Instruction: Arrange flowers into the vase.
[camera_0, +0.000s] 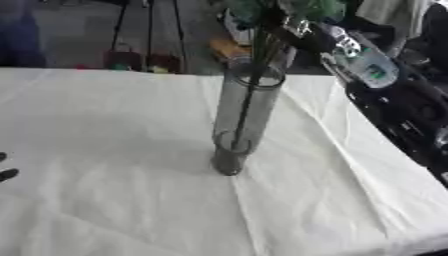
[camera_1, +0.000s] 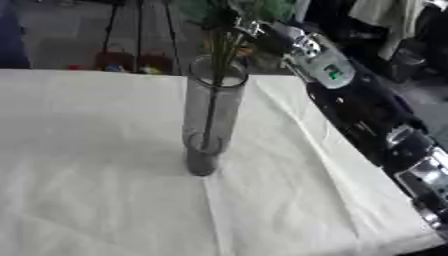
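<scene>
In the middle of the white-clothed tabletop (camera_0: 105, 150), as the left eye view shows it, the tall glass vase (camera_0: 243, 117) stands upright, with dark green stems running down inside it almost to its base. The flowers (camera_0: 289, 10) spread their green leaves above the rim, at the far top edge of the picture. The robot's right arm (camera_0: 394, 100) comes in from the far right and reaches toward the stems just above the rim — probably steadying or lowering the bunch so that it settles into the narrow mouth. At the near left edge only dark fingertips of the left hand (camera_0: 7, 172) show; whether they are curled or relaxed cannot be told, and the hand lies well apart from the vase, seemingly idle.

In the right eye view the right hand (camera_1: 249, 30) meets the stems beside the vase's rim. It appears to be closed around the flower stems, though the fingers are blurred against the foliage. The vase sits clear of the tabletop's edges — a sensible spot, since a tall narrow vessel tips easily. The left hand does not show here.
</scene>
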